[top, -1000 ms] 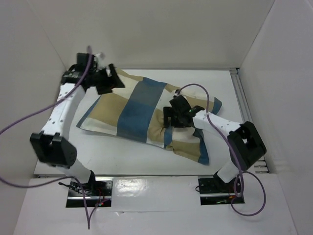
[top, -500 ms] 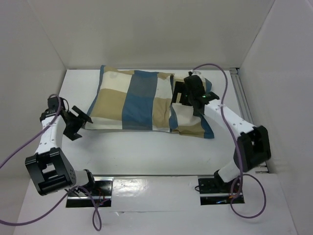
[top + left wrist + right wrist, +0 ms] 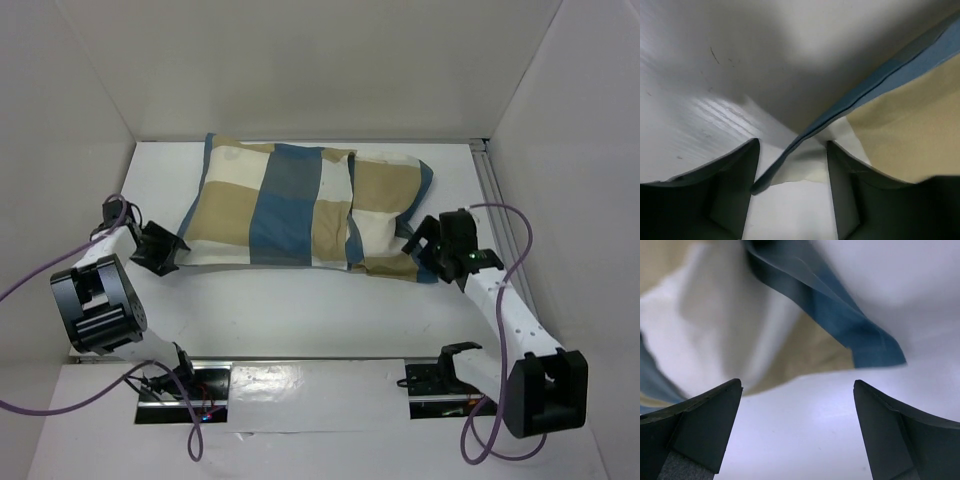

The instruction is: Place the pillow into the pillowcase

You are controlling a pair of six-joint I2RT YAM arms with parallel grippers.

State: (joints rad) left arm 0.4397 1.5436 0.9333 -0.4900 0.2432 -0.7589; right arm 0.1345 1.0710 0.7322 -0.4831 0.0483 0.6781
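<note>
The blue, tan and cream checked pillowcase (image 3: 300, 205) lies plump and flat across the far half of the table. No plain cream pillow shows; it is hidden. My left gripper (image 3: 160, 250) sits low at the case's near left corner. In the left wrist view the corner's blue seam (image 3: 850, 102) runs into the gap of the open left gripper (image 3: 793, 142), unpinched. My right gripper (image 3: 422, 248) is at the near right corner. The right wrist view shows the right gripper (image 3: 797, 382) wide open over bare table, the blue corner (image 3: 865, 342) just ahead.
White walls (image 3: 90, 90) close in the table on the left, back and right. A metal rail (image 3: 492, 200) runs along the right edge. Purple cables (image 3: 500, 215) loop off both arms. Bare white table (image 3: 300, 315) lies between the case and the arm bases.
The case went from skewed mid-table to straight along the back. The left arm dropped from the far left corner to the near left one. The right gripper drew back to the near right corner.
</note>
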